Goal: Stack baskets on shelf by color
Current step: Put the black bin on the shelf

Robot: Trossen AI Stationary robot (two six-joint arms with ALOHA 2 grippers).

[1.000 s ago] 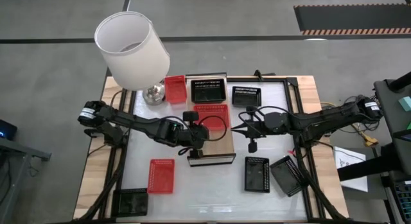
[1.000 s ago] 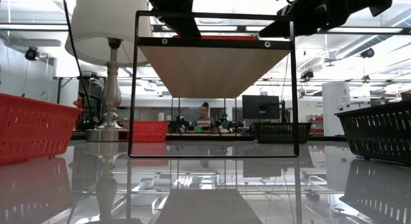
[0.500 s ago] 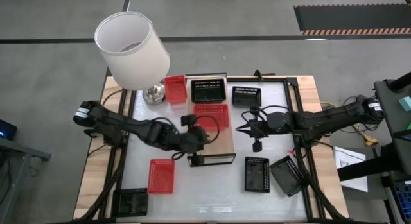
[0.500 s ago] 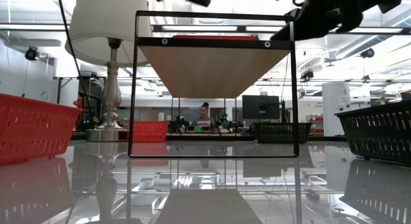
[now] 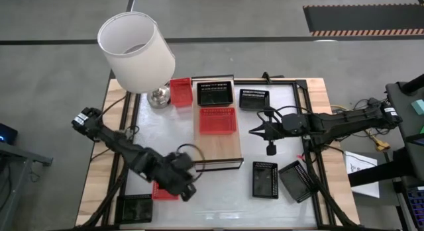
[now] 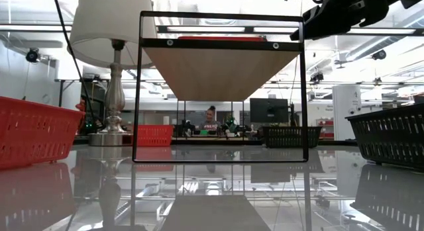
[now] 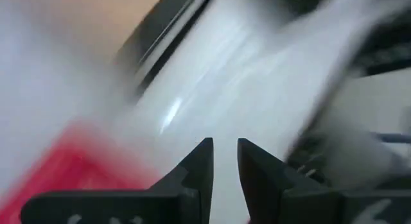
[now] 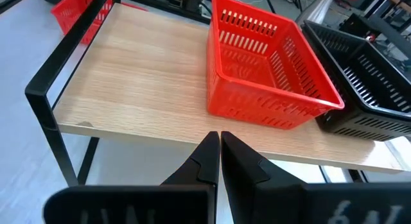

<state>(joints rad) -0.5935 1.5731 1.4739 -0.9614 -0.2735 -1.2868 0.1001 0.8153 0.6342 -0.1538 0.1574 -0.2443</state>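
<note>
The shelf is a light-wood board in a dark frame. A red basket sits on its middle and a black basket on its far end. In the right wrist view the red basket stands flat on the board. My left gripper, slightly open, hovers over a second red basket on the table near the near-left side. My right gripper is shut, hanging in the air just right of the shelf.
A lamp stands at the far-left corner with a red basket beside it. Black baskets lie right of the shelf, near-right and at the near-left corner. The low view shows the shelf frame.
My left gripper has swung away from the red basket on the shelf, moving fast toward the table's near-left side and coming over the red basket there. The shelf's red basket has stayed put. My right gripper has drifted slightly toward the table's right edge.
</note>
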